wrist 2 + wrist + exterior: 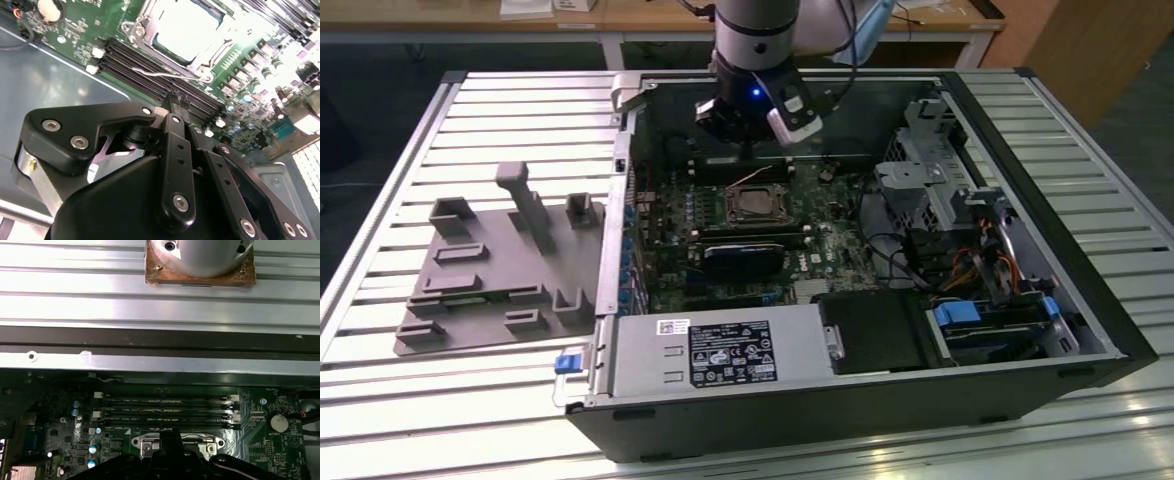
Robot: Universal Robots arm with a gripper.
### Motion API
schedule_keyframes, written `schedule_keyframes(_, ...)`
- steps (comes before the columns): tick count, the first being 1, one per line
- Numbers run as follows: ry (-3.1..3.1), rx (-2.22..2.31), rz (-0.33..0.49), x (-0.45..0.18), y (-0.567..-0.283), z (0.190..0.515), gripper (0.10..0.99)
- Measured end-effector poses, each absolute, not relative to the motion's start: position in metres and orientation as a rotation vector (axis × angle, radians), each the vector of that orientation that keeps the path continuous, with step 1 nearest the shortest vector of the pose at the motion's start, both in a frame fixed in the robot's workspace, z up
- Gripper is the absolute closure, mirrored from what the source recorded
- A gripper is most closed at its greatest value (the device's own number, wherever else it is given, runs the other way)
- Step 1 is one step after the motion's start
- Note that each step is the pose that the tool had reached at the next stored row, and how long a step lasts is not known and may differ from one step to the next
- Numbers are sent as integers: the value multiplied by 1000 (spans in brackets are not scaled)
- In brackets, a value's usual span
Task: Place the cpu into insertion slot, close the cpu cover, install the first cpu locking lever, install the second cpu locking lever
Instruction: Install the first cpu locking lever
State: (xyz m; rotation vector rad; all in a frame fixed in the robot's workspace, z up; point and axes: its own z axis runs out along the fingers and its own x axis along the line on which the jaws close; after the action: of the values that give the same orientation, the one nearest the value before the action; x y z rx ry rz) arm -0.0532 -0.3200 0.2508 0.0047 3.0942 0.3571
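Open computer case (854, 435) on slatted table (440, 430). Mid-board, cpu (754, 206) sits in insertion slot (732, 214). Just beyond, gripper (744, 152) hangs over memory slots (165, 410). Fingers (177, 130) are pressed together, nothing clamped.

Pincer (170, 442) hovers by the cpu cover (200, 444), near memory slots (165, 411).

Slatted metal table (400, 160), bearing an open computer case (1058, 210) laid on its side toward the exterior view's right. Just beside it, on the exterior view's left, a grey moulded tray (507, 275) with upright posts and blocks, possibly touching the case wall.
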Motion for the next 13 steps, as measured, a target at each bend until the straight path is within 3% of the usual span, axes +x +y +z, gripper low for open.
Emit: schedule_keyframes(13,3089,6,354,-51,-320,249,984)
